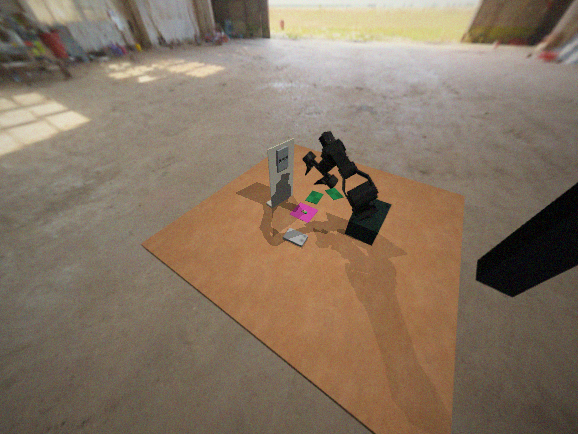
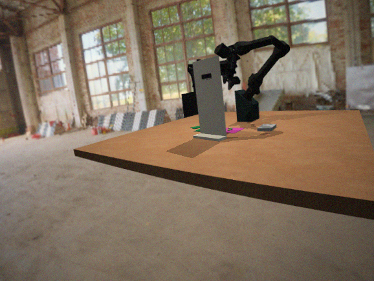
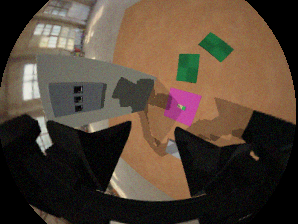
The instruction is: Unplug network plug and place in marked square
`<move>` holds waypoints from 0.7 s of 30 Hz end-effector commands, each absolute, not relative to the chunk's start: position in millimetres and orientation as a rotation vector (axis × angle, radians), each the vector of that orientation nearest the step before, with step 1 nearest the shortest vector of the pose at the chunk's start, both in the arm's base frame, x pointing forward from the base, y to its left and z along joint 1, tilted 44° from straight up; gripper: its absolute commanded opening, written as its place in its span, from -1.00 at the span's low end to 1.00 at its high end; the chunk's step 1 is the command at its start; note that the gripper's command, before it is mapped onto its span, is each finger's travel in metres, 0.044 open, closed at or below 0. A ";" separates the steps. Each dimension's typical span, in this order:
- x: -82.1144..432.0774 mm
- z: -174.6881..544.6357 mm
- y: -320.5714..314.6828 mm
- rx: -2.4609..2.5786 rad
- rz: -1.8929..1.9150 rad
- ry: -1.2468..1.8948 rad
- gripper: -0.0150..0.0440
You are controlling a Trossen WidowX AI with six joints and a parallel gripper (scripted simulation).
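Observation:
The small plug (image 1: 304, 212) (image 3: 181, 107) lies on the magenta marked square (image 1: 298, 212) (image 3: 190, 118), near its middle and inside its edges. The upright panel (image 1: 274, 172) (image 2: 210, 103) (image 3: 120, 80) stands beside the square. Its grey socket block (image 1: 282, 159) (image 3: 93, 100) shows three dark openings in the wrist view, with no plug seen in them. My gripper (image 1: 313, 178) (image 3: 153, 127) is open and empty, high above the table on the arm's side of the panel. It touches nothing that I can see. In the exterior view the panel partly hides it.
Two green patches (image 1: 314, 197) (image 3: 188, 68) lie beyond the square. A flat grey box (image 1: 295, 237) (image 2: 266, 127) (image 3: 172, 148) lies on the table (image 1: 300, 300) on the square's other side. The arm's dark base block (image 1: 367, 227) (image 2: 247, 110) stands behind. Shadows cross the table.

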State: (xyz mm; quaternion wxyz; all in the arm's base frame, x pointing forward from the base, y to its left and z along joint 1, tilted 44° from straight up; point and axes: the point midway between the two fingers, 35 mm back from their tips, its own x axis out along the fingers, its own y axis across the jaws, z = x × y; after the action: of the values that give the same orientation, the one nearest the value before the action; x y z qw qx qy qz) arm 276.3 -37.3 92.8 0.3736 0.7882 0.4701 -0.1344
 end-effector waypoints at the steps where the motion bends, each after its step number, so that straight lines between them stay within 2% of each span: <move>1: 276.9 95.1 -37.6 2.018 -0.333 1.203 0.84; 3: 276.9 95.1 -37.6 2.018 -0.333 1.203 1.00; 21: 276.9 95.1 -37.6 2.018 -0.333 1.203 1.00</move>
State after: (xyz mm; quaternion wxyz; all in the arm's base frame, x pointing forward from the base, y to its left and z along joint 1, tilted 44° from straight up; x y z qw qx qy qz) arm 276.8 -38.1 94.1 0.3748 0.7882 0.4695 -0.1337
